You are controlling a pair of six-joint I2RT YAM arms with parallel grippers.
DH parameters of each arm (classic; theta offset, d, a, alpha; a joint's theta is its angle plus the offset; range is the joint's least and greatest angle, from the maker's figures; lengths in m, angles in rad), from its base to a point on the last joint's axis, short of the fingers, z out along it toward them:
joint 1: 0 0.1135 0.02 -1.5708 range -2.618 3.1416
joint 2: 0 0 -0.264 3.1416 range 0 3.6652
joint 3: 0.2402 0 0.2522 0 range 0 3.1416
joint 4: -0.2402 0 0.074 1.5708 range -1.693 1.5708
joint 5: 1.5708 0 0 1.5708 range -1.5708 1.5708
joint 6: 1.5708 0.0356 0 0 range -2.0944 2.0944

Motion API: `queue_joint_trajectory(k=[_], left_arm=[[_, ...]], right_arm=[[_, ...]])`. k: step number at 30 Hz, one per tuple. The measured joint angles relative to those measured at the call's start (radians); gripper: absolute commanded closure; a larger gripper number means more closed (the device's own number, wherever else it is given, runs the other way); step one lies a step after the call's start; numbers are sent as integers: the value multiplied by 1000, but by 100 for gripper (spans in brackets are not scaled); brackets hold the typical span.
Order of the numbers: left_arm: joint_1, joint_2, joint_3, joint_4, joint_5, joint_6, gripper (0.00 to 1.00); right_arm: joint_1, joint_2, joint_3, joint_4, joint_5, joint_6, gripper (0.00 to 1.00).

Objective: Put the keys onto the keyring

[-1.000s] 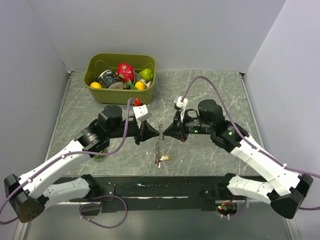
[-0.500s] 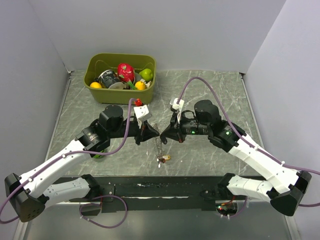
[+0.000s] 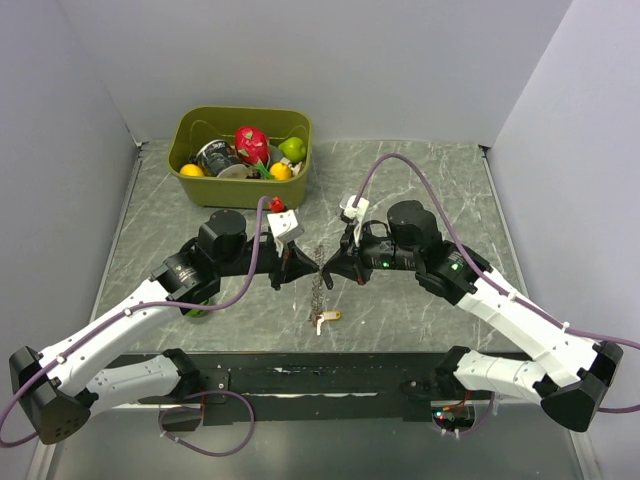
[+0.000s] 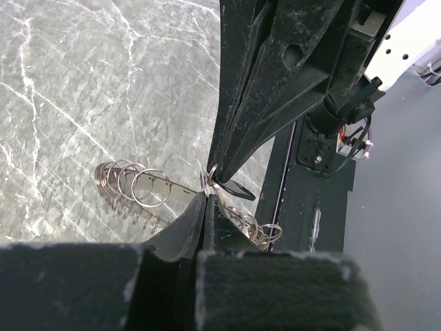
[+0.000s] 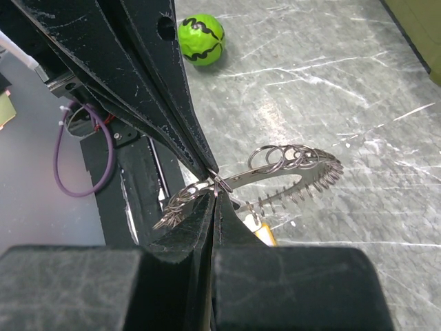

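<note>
Left gripper (image 4: pixel 207 205), fingers closed together, pinches the thin grey metal keyring (image 3: pixel 319 292) strung with small wire loops, tip to tip with the right gripper (image 5: pixel 215 201), likewise clamped on it. A key with a yellow tag (image 3: pixel 328 317) apparently hangs just below both.

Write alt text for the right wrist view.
The right gripper and the left gripper meet tip to tip, jaws shut on the keyring, a thin metal band strung with small wire rings. Behind lie a grey marble table and a green ball.
</note>
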Motion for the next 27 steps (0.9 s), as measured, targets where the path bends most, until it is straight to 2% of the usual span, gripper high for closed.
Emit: queue_joint_trajectory(k=[27], left_arm=[[-2, -45, -2, 22, 0, 5, 99]], right_arm=[[5, -13, -1, 9, 18, 4, 100]])
